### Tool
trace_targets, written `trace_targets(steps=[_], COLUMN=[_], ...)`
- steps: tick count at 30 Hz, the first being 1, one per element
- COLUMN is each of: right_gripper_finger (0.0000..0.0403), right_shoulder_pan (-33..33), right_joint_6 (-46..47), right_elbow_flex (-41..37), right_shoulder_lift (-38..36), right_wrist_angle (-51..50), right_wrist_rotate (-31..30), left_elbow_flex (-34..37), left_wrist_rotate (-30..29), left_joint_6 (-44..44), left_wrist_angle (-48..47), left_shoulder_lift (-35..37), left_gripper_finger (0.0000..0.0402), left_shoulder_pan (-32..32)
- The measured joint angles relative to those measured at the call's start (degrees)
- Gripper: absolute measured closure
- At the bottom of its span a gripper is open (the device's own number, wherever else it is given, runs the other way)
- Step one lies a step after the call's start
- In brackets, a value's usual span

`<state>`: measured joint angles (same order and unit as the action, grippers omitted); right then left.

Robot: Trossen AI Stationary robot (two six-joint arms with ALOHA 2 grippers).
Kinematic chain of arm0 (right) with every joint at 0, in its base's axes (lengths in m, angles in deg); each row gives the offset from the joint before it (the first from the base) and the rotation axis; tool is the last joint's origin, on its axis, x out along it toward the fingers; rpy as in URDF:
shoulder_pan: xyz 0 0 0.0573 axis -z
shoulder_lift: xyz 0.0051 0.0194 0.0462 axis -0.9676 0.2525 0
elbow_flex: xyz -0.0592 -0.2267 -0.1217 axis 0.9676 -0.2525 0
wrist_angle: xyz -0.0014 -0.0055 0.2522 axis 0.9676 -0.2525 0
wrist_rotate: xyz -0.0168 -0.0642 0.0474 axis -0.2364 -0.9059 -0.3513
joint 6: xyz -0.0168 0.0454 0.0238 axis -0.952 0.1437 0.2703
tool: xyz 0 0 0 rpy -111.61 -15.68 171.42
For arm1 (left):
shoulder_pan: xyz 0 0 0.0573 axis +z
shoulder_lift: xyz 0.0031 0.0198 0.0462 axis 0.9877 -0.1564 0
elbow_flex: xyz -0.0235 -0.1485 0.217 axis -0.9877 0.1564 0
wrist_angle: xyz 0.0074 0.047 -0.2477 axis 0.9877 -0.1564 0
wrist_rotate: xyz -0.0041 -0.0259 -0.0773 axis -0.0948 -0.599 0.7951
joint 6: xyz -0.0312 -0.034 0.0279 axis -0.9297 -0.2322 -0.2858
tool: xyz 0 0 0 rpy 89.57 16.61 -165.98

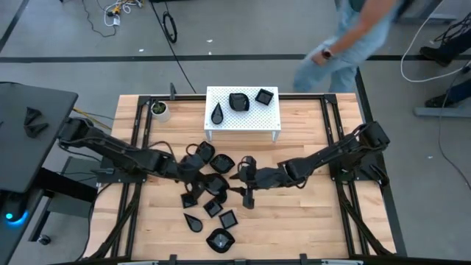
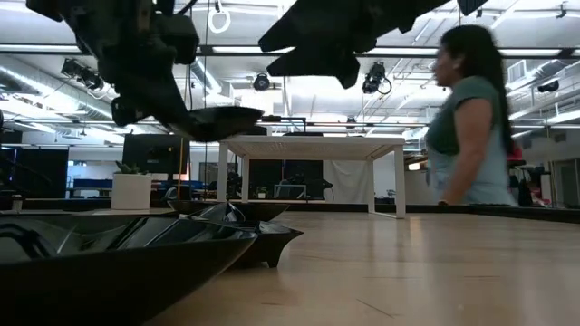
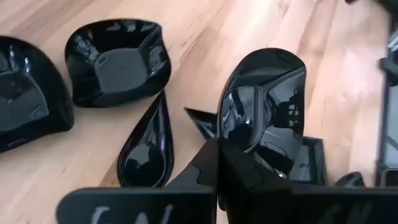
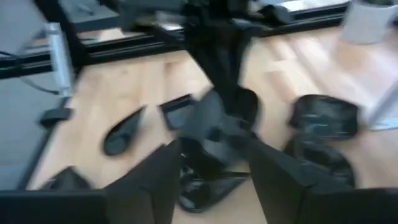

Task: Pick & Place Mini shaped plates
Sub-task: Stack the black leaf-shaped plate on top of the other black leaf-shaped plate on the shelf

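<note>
Left gripper (image 3: 217, 180) fingers pinch a rounded plate (image 3: 264, 106): lift straight, level, toward the white stand (image 1: 242, 118) at twelve o'clock; right gripper (image 4: 208, 171) fingers gape empty.

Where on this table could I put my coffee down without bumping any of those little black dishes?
Bare wood lies on the table's right side, beyond the right gripper, and beside the white stand on its right. The middle-left, around the black dishes and left gripper, is crowded.

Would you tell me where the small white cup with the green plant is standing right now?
In the high view, the white cup with the plant stands at the table's far left, just left of the white perforated stand and beyond the left arm.
</note>
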<state>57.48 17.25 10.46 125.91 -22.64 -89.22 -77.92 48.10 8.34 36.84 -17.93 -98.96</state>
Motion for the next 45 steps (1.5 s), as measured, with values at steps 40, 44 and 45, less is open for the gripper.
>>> trace_targets(steps=[40, 44, 45], right_gripper_finger=[0.0399, 0.04, 0.04], right_shoulder_pan=[5.5, 13.1, 15.6], right_joint_6=[0.7, 1.6, 1.6], right_elbow_flex=[-0.1, -0.1, -0.1], right_shoulder_lift=[-2.4, -8.7, -9.8], right_wrist_angle=[-3.9, -6.3, -5.8], right_wrist_rotate=[-8.3, -8.4, -8.3], left_elbow_flex=[-13.9, -15.7, -15.6], left_wrist_rotate=[6.0, -8.9, -12.5], left_joint_6=[14.2, 17.1, 17.4], left_wrist_angle=[-4.6, -7.3, -6.7], left_shoulder_lift=[0.9, 2.3, 2.3], left_gripper_finger=[0.024, 0.0235, 0.0236], left_shoulder_pan=[3.1, -0.9, -2.1])
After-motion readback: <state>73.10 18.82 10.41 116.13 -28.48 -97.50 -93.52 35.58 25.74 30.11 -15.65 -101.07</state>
